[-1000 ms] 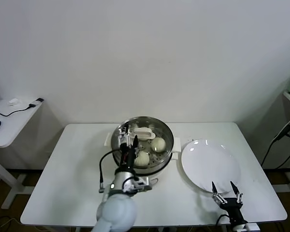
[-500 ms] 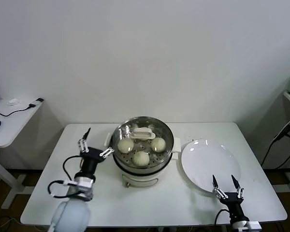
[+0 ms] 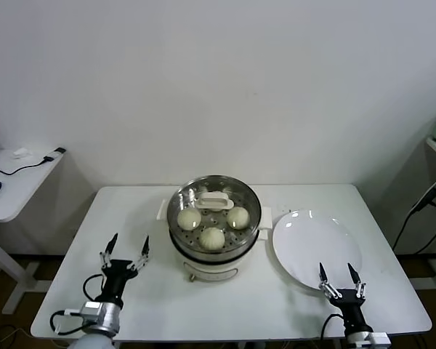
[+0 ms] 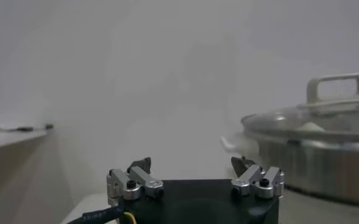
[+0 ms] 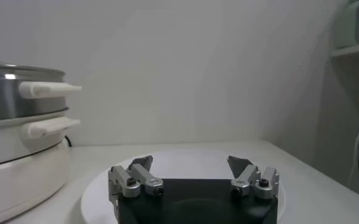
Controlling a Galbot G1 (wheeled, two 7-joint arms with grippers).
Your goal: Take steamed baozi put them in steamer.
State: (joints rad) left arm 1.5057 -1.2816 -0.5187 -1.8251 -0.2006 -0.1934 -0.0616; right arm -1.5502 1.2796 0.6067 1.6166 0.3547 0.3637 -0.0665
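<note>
Steamer (image 3: 215, 218): shiny steel basket on a cream-white pot base, sitting about mid-worktop toward the back wall. Side handles stick out on both sides; the right wrist view catches 2 of them stacked (image 5: 45, 90).

Lid (image 3: 216, 200): glass one with a white handle, lying over the steamer. From the left wrist view you see it side-on, handle sticking up (image 4: 341, 85).

Buns (image 3: 212, 236): 3 pale round ones easy to see inside the steamer through the lid, 1 at the front, 1 on the left (image 3: 188, 218), 1 on the right (image 3: 237, 217). A 4th, can't tell, the lid handle covers the back part.

Plate (image 3: 316, 251): flat white, just beside the steamer on the robot's right, nothing on it.

Left pincer (image 3: 124, 247): well above the worktop near the front-left edge, well apart from the steamer, pointing up toward the back. Fingers spread wide, holding nothing. Same in its own wrist view (image 4: 194, 167).

Right pincer (image 3: 341, 275): at the front edge of the plate, near the worktop's front-right. Also spread wide and holding nothing; its wrist view (image 5: 191, 164) shows the plate rim right under it.

Worktop (image 3: 138, 211): plain white.

Side desk (image 3: 14, 182): off to the robot's left, with a dark cable on it.
</note>
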